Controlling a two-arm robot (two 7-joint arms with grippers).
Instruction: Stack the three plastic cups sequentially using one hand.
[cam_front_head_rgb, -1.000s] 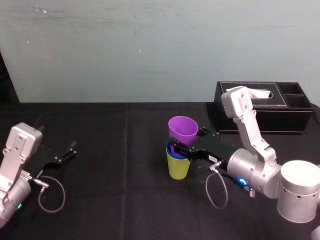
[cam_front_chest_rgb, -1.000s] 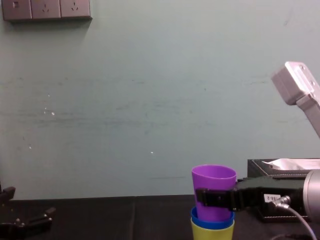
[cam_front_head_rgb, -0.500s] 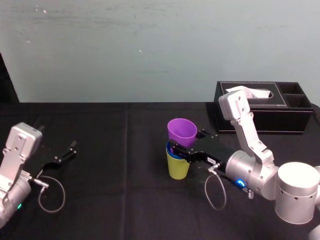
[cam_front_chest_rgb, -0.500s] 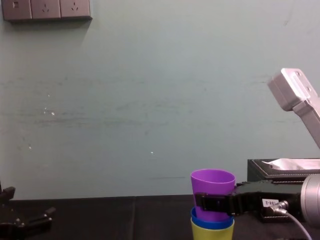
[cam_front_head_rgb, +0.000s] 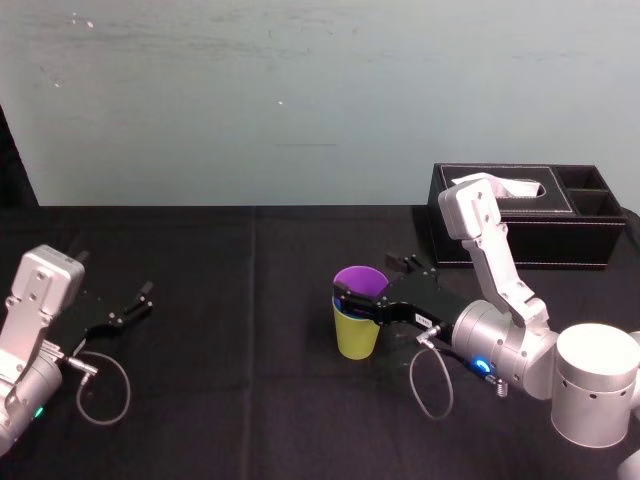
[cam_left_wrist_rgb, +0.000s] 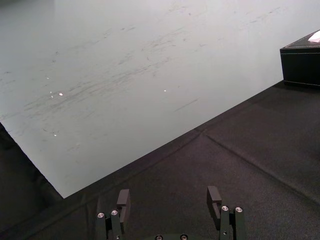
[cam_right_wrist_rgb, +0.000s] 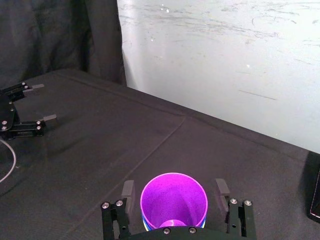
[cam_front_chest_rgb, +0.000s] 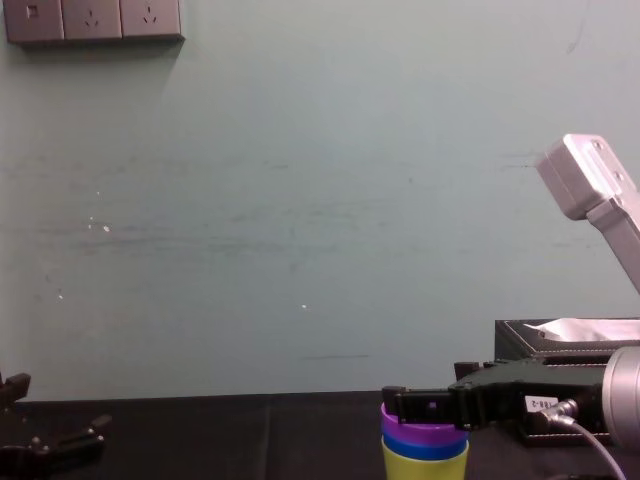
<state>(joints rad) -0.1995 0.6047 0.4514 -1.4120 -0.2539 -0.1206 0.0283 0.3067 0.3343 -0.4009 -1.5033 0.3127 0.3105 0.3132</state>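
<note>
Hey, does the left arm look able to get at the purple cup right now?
Probably not. The purple cup sits nested in the blue cup, the right tool is open with a finger either side of its rim, and the left tool rests far off to the left.

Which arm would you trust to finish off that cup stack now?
Right, likely. The right gripper is at the stack, jaws open either side of the purple cup, nested in the blue cup and green cup. The left gripper rests far left, away from them.
</note>
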